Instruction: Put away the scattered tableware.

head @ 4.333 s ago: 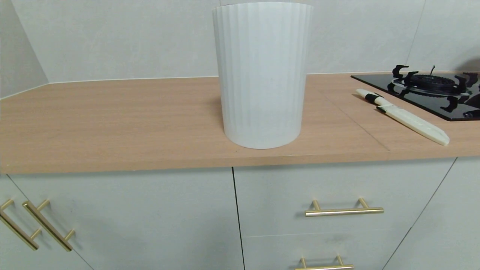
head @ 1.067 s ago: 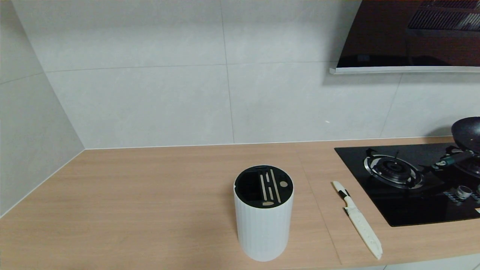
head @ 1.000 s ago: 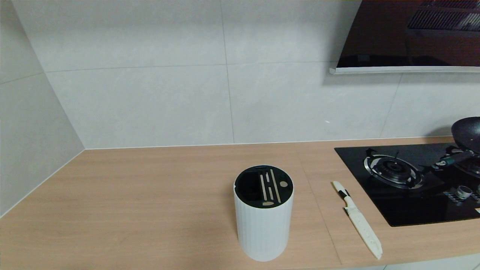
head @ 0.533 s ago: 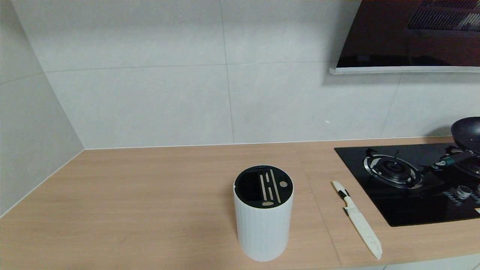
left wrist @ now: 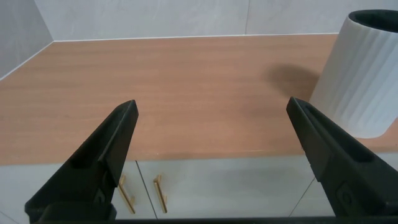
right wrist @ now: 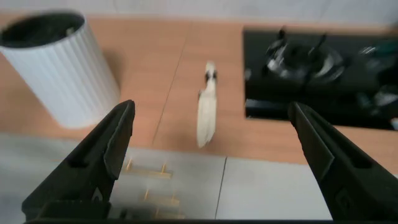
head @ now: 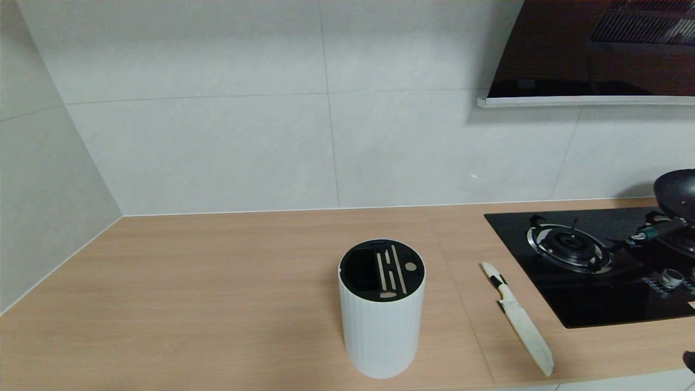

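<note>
Your left pincer (left wrist: 211,109) and right pincer (right wrist: 211,107) gape wide at the front edge of the surface (head: 217,282) — the knife (head: 518,320) lies near that edge, between the white holder (head: 381,320) and the hob (head: 592,271).

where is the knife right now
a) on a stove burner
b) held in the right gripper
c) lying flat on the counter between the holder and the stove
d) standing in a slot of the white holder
C: the knife lies flat on the counter, apart from the white holder and beside the stove.
</note>
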Tool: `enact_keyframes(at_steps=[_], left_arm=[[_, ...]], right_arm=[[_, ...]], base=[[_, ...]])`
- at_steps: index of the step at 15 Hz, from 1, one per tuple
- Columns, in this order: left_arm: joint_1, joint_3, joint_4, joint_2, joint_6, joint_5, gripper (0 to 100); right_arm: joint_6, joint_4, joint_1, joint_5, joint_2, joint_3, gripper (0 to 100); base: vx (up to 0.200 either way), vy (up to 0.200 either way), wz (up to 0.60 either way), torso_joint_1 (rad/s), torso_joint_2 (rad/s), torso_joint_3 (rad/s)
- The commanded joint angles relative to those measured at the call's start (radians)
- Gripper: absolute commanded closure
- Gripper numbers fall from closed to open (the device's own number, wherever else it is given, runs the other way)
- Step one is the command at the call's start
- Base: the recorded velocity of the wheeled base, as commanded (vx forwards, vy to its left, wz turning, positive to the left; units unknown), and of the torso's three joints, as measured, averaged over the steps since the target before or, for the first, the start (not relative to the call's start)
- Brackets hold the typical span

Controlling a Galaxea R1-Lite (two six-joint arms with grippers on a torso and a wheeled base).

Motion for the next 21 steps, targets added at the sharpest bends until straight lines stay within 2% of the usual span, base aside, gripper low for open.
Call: enact_keyframes(at_steps=[1,3,4,12,14,21], left_arm=[[0.000,0.000,0.000,0.000,0.000,0.000,0],[0.000,0.000,0.000,0.000,0.000,0.000,0],[0.000,0.000,0.000,0.000,0.000,0.000,0],[0.000,0.000,0.000,0.000,0.000,0.000,0],[0.000,0.000,0.000,0.000,0.000,0.000,0],[0.000,0.000,0.000,0.000,0.000,0.000,0]], right_arm=[[0.003,-0.063,0.038,0.000,0.338,-0.096,0],[0.003,-0.116,0.047,-0.002,0.460,-0.113,0],[0.002,-0.188,0.046,-0.002,0.589,-0.130,0],[0.000,-0.618,0.046,-0.012,1.155,-0.170,0],[-0.001,-0.722,0.046,-0.017,1.260,-0.165,0],[0.005,-0.963,0.046,-0.095,1.523,-0.162,0]], base=[[0.000,0.000,0.00,0.000,0.00,0.000],[0.000,0.000,0.00,0.000,0.00,0.000],[0.000,0.000,0.00,0.000,0.00,0.000],[0.000,0.000,0.00,0.000,0.00,0.000],[0.000,0.000,0.00,0.000,0.00,0.000],[0.000,0.000,0.00,0.000,0.00,0.000]])
